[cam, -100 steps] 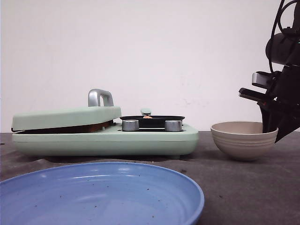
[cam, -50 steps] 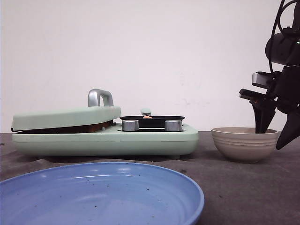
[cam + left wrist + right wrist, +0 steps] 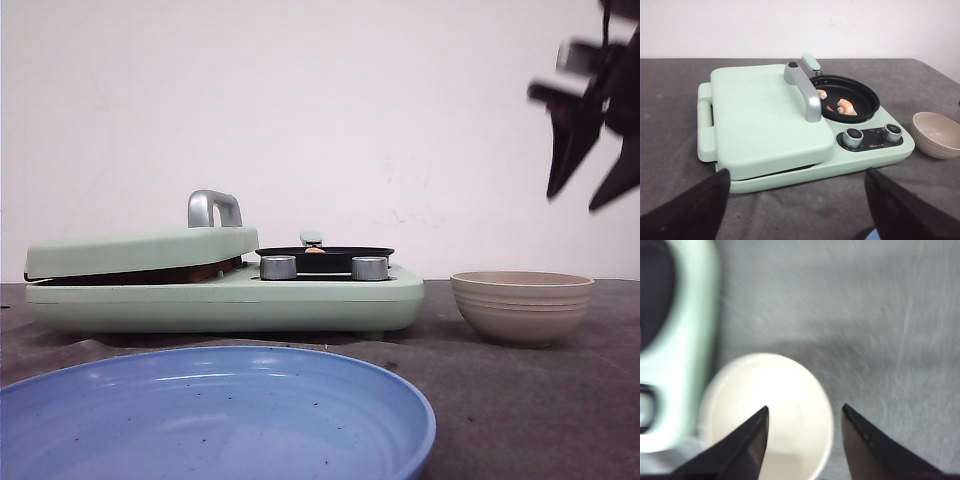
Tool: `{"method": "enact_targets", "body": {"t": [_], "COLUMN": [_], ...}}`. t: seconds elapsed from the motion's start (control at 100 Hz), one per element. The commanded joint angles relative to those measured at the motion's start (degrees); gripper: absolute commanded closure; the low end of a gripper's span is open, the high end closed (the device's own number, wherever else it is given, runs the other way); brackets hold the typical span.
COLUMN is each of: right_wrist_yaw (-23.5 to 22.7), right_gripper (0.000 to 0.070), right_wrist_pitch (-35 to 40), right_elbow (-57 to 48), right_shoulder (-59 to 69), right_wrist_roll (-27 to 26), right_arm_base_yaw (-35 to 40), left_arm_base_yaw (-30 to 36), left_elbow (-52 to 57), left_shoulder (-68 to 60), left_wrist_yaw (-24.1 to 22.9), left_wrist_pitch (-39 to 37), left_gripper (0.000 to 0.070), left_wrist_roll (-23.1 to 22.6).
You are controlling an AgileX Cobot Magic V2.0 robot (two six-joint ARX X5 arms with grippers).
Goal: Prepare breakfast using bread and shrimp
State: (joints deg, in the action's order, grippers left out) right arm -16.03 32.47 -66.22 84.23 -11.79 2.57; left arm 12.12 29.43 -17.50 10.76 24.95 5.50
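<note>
Several orange-pink shrimp (image 3: 845,106) lie in the black pan (image 3: 860,92) on the right half of the mint-green cooker (image 3: 790,130); the front view shows just one pink tip (image 3: 315,249). The bread is hidden under the shut lid (image 3: 140,250). Only a brown edge (image 3: 190,272) shows in the gap, and I cannot tell what it is. My right gripper (image 3: 573,203) (image 3: 805,407) hangs open and empty high above the beige bowl (image 3: 521,305). My left gripper (image 3: 797,171) is open and empty, in front of the cooker and apart from it.
The beige bowl (image 3: 790,385) (image 3: 937,135) to the right of the cooker looks empty. A large blue plate (image 3: 200,410) sits at the table's near edge. The lid has a metal handle (image 3: 807,95), and two knobs (image 3: 854,135) face forward.
My right gripper rose from inside the beige bowl to well above it, after opening and letting go of the rim. The bowl, tilted before, now sits level on the table; nothing else moved.
</note>
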Motion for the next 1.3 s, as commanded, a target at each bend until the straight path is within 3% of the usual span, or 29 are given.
{"method": "enact_targets", "body": {"t": [0.0, 0.37, 0.52, 0.59, 0.68, 0.71, 0.97, 1.1, 1.29], "right_wrist_yaw": [-1.05, -2.4, -5.09, -5.2, -5.2, -5.2, -5.07, -4.17, 1.27], "right_gripper": [0.0421, 0.0421, 0.0425, 0.0493, 0.07, 0.07, 0.07, 0.07, 0.07], "right_wrist_pitch": [-0.26, -0.22, 0.22, 0.74, 1.51, 1.64, -0.42, -6.54, -16.74], "right_elbow": [-0.98, -0.96, -0.96, -0.96, -0.85, -0.7, 2.67, 8.09, 19.96], "right_shoulder": [-2.4, -18.08, -22.58, -24.17, -25.77, -26.25, -29.07, -31.54, -36.98], "right_wrist_roll": [0.44, 0.24, 0.22, 0.46, 2.47, 3.43, 5.53, 5.53, 5.31], "right_arm_base_yaw": [-0.07, 0.04, 0.46, 1.29, 2.93, 3.58, 10.97, 15.82, 22.38], "left_arm_base_yaw": [0.04, 0.04, 0.04, 0.07, 0.04, 0.07, 0.07, 0.2, 0.48], "left_elbow": [0.13, 0.13, 0.13, 0.13, 0.13, 0.13, 0.13, 0.13, 0.13], "left_shoulder": [-0.04, -0.04, -0.04, -0.04, -0.04, -0.04, -0.31, -0.9, -2.14], "left_wrist_yaw": [0.2, 0.2, 0.22, 0.28, 0.85, 0.94, 3.61, 4.83, 5.66], "left_wrist_pitch": [-0.5, -0.55, -1.11, -1.75, -2.73, -3.06, -7.08, -8.35, -8.31], "left_gripper": [0.0232, 0.0232, 0.0244, 0.0371, 0.0655, 0.07, 0.07, 0.07, 0.07], "left_wrist_roll": [0.11, 0.24, 2.54, 3.19, 3.19, 3.19, 5.62, 5.99, 5.97]}}
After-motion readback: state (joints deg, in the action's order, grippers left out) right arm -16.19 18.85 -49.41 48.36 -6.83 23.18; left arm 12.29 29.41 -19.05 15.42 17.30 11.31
